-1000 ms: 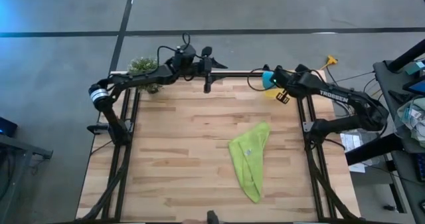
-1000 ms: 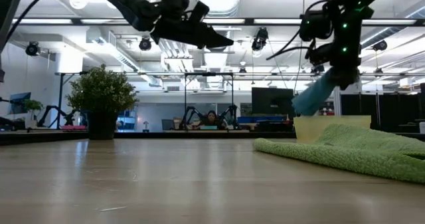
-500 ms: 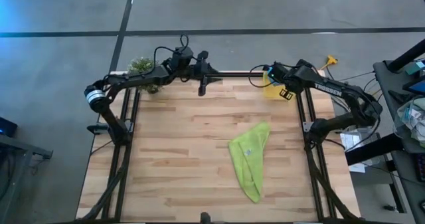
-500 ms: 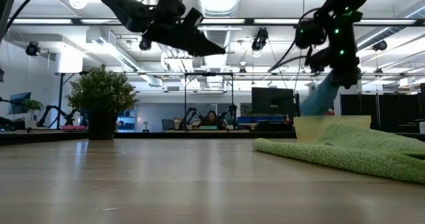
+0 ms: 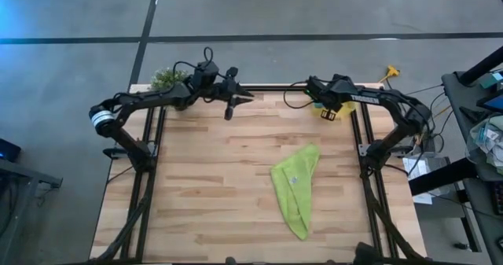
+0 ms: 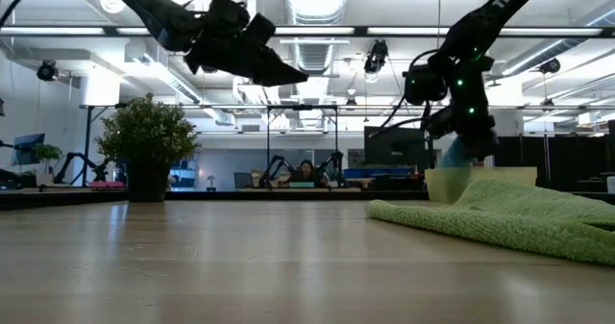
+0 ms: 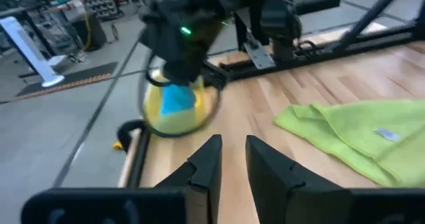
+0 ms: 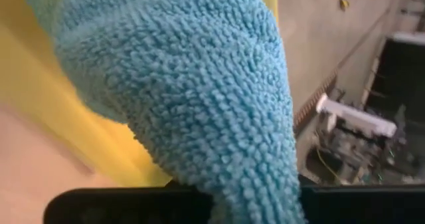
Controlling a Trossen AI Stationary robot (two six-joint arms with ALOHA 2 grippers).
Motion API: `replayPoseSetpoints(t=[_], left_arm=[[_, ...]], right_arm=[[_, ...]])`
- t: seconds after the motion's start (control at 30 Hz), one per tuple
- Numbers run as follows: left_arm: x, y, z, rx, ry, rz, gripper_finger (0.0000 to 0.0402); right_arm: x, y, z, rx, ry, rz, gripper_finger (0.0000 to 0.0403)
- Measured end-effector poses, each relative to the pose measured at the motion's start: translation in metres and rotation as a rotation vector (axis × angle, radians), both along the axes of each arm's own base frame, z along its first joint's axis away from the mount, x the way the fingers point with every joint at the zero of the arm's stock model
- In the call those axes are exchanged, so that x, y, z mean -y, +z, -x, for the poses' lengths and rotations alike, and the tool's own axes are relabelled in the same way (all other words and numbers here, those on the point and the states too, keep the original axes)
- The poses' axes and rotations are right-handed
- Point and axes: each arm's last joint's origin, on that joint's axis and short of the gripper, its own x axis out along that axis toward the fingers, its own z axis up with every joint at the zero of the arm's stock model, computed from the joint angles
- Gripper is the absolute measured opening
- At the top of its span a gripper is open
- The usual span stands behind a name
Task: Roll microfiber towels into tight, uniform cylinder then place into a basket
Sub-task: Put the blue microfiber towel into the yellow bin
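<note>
The turquoise-blue towel [image 8: 192, 84], rolled up, hangs from my right gripper [image 6: 463, 132], which is shut on it over the yellow basket [image 5: 330, 110] at the table's far right corner. The roll's lower end reaches the basket's rim. The lime-green towel [image 5: 296, 188] lies loosely folded on the table right of centre, its white tag up. Above the far edge, left of the basket, my left gripper [image 7: 234, 161] points level toward it. A narrow gap shows between its fingers, and nothing is in them. My right gripper holds the rolled blue towel by its upper end [image 8: 255, 177], where the cloth itself hides the fingers. It comes slanting down from above. The roll hangs below it, and its lower end [image 6: 450, 159] is at the basket [image 6: 480, 178]. Whether that end rests inside, I cannot tell.
A small potted plant [image 5: 167, 78] stands at the far left corner. Dark frame rails run along the table's left, right and far edges. Bare wood lies left of the green towel [image 6: 500, 218]. A person [image 6: 306, 173] sits far off in the room.
My right gripper has sunk with the blue roll and gone a little toward the table's left, bringing the roll's lower end down to the basket. My left gripper has drawn back along the far edge toward the table's left.
</note>
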Motion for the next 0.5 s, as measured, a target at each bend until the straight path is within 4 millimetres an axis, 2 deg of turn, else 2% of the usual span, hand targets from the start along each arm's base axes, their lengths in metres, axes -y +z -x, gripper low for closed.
replayPoseSetpoints(t=[0.17,0.5], left_arm=[[0.007,-0.004,0.01,0.056,0.004,-0.037,0.0051],[0.01,-0.016,0.015,0.067,0.034,0.055,0.0051]], right_arm=[[0.008,-0.003,0.001,0.031,0.006,-0.026,0.0011],[0.028,-0.011,0.032,0.02,-0.161,-0.054,0.0012]])
